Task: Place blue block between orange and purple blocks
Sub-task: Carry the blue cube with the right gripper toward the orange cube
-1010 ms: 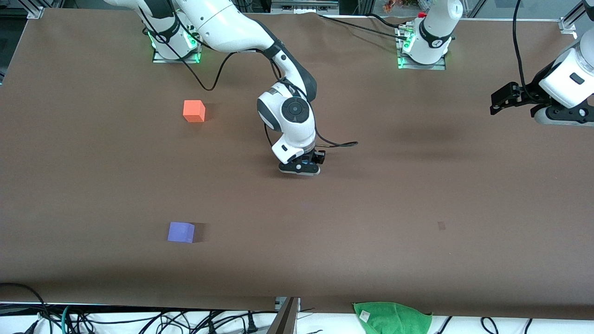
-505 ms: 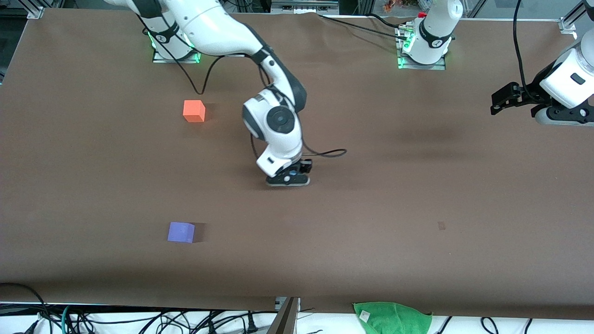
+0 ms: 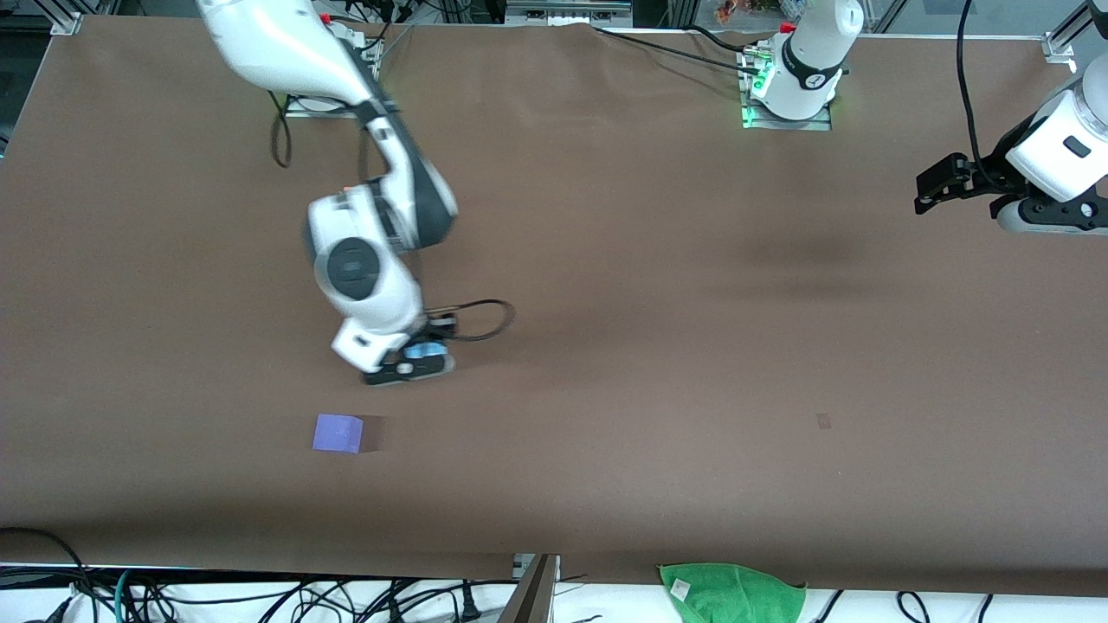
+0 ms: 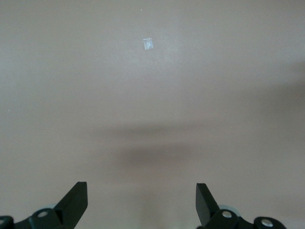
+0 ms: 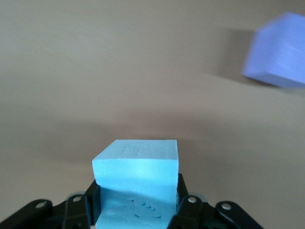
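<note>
My right gripper is shut on the sky-blue block and holds it well above the table, a little farther from the camera than the purple block. In the right wrist view the blue block fills the gap between the fingers of the right gripper, and the purple block lies ahead, off to one side. The orange block is hidden by the right arm in the front view. My left gripper is open and empty, waiting up over the left arm's end of the table; its fingers show over bare table.
A green cloth lies at the table's front edge. The right arm's cable loops beside its gripper. A small pale mark is on the brown table, and it also shows in the left wrist view.
My right arm has carried the blue block toward the right arm's end of the table and closer to the purple block, now covering the orange block. The left arm has not moved.
</note>
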`<state>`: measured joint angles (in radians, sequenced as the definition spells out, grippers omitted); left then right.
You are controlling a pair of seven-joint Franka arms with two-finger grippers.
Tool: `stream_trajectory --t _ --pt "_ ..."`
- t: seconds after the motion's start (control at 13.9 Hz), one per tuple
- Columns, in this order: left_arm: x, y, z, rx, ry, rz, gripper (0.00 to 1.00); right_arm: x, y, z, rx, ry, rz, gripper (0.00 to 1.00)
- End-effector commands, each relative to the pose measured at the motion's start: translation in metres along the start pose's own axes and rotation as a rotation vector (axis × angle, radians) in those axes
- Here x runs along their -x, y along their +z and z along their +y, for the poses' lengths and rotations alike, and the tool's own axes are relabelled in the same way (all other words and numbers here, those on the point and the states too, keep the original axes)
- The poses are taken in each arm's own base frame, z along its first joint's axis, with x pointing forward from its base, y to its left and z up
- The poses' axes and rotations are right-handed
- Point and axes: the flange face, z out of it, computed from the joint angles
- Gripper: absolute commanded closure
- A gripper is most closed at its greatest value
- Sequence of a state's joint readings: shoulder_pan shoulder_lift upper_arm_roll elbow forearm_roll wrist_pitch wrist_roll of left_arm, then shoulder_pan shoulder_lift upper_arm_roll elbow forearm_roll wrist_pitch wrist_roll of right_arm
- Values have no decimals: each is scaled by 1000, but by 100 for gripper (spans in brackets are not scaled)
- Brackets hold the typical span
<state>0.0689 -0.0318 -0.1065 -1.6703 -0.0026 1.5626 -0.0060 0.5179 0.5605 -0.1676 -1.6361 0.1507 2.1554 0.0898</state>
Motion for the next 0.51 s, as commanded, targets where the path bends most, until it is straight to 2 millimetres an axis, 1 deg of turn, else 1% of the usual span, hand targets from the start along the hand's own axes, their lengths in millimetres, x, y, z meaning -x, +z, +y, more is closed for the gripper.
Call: stream_trajectory --t 0.0,0.07,0.14,0.29,0.36,0.43 --pt "-1 -7 1 -3 18 -4 0 46 2 77 -83 95 -25 95" --pt "-1 -7 2 -2 19 -5 0 56 9 97 -84 128 -23 95" --pt "-1 -7 3 -4 21 -5 0 69 15 102 -82 140 -11 95" --pt "-1 -7 3 -2 21 -5 0 97 38 110 -70 165 26 95" --pt "0 -7 3 -2 21 -5 0 106 48 114 -62 176 51 95" --pt "0 -7 3 -2 19 -10 0 110 56 115 -56 186 62 95"
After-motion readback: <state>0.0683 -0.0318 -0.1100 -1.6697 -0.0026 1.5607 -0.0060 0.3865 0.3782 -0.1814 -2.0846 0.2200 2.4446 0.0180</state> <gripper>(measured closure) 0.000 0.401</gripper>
